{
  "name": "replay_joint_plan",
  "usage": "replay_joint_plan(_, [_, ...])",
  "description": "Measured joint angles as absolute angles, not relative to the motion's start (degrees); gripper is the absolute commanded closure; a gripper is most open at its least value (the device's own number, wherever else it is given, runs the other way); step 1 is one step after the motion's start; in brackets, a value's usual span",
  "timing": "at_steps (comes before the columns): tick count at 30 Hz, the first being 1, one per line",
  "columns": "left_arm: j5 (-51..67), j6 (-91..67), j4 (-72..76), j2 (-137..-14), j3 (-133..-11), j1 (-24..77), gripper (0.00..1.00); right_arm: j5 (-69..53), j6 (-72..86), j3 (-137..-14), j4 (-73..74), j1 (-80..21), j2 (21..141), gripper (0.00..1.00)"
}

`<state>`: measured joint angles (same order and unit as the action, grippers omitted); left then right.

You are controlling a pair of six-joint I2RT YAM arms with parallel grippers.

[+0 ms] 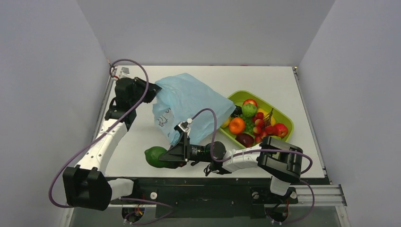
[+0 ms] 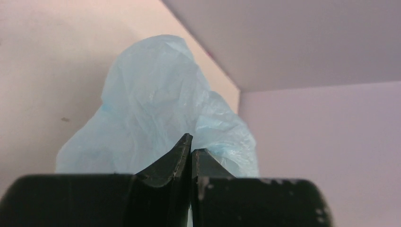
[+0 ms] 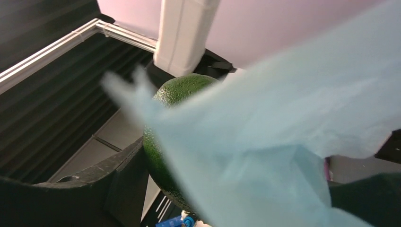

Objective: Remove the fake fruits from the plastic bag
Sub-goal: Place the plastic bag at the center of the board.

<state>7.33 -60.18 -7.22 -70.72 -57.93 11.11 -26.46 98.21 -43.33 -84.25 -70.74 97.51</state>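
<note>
The light-blue plastic bag (image 1: 189, 106) is held up off the table at mid-table. My left gripper (image 1: 152, 92) is shut on its upper left edge; in the left wrist view the closed gripper (image 2: 191, 146) pinches the bag (image 2: 156, 109). My right gripper (image 1: 164, 157) is shut on a dark green oval fruit (image 1: 154, 156) near the table's front edge, just below the bag's lower corner. In the right wrist view the green oval (image 3: 177, 94) sits in my right gripper (image 3: 236, 177), partly covered by a fold of the bag (image 3: 283, 137). An orange (image 1: 236, 125), a bumpy light-green ball (image 1: 249, 109) and green grapes (image 1: 260, 124) lie in the tray.
A green tray (image 1: 278, 110) at the right holds several fruits, among them a red apple (image 1: 281, 129) and a dark plum (image 1: 245, 139). The right arm lies along the front edge. Walls enclose the table at left, back and right.
</note>
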Motion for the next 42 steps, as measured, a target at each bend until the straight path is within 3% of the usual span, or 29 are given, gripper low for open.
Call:
replay_joint_plan(6, [13.1,-69.7,6.7,-70.7,-55.1,6.4,1.00,-26.9,97.8,-44.2,-84.7,-71.7,104.2,1.00])
replay_joint_plan(13, [10.5,-65.3,6.9,-68.2,-54.3,2.7,1.00,-28.3,96.4,-42.9,-83.5,-71.8,106.7,1.00])
replay_joint_plan(19, [16.2,-69.9,20.5,-70.4,-51.5,-5.3,1.00,-33.5,94.5,-46.0,-79.5,-74.1,110.6,1.00])
replay_joint_plan(22, [17.4,-68.2,19.9,-71.0,-49.3,-5.4,1.00,-35.1,92.0,-46.3,-75.1,-75.0,110.8,1.00])
replay_joint_plan(30, [6.6,-52.6,-1.7,-69.1,-51.3,-5.5,0.98,-31.3,73.0,-38.9,-46.4,-68.2,90.7,1.00])
replay_joint_plan(32, [5.1,-49.5,-6.8,-69.1,-52.1,-5.7,0.90,-28.8,67.8,-37.9,-38.9,-63.4,84.6,1.00])
replay_joint_plan(35, [4.1,-45.5,-13.5,-69.2,-53.0,-5.8,0.69,-23.9,59.7,-37.2,-26.6,-55.1,76.5,1.00])
replay_joint_plan(42, [3.0,-41.9,-26.2,-65.2,-53.1,-6.4,0.59,-12.4,44.9,-37.3,-1.7,-39.9,60.8,1.00])
